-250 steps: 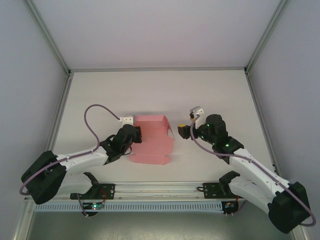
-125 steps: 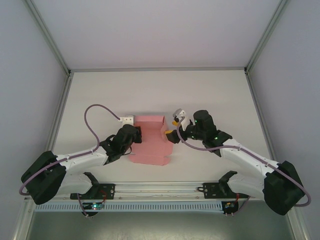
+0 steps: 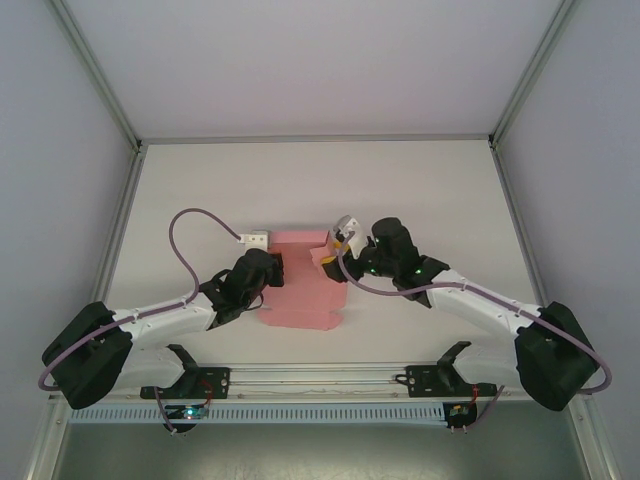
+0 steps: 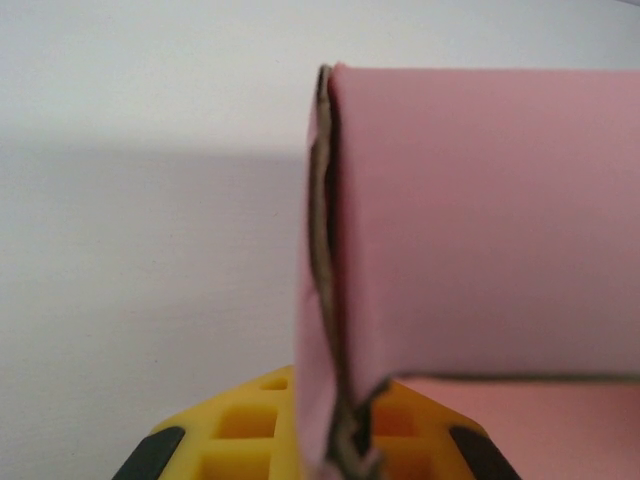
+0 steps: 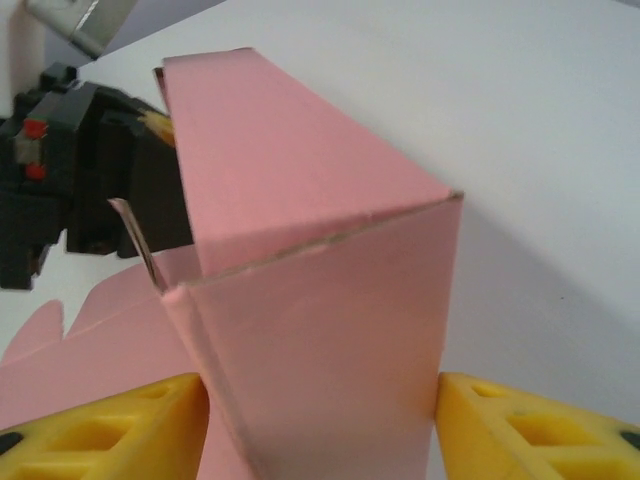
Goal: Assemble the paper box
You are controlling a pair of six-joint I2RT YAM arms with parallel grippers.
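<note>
White table (image 3: 430, 190) | left hand (image 3: 270, 272) clamped on paper box (image 3: 300, 295) | right hand (image 3: 335, 258) straddling its upright end, grip unclear

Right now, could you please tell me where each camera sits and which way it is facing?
Top external: above and behind the arms, looking down on the table; both show, left pincer and right pincer at the paper box.
Left wrist: on that wrist, facing the box's folded edge past its own yellow fingers.
Right wrist: on that wrist, facing a raised pink panel between its yellow fingers.
Shared: all views see the box.
</note>
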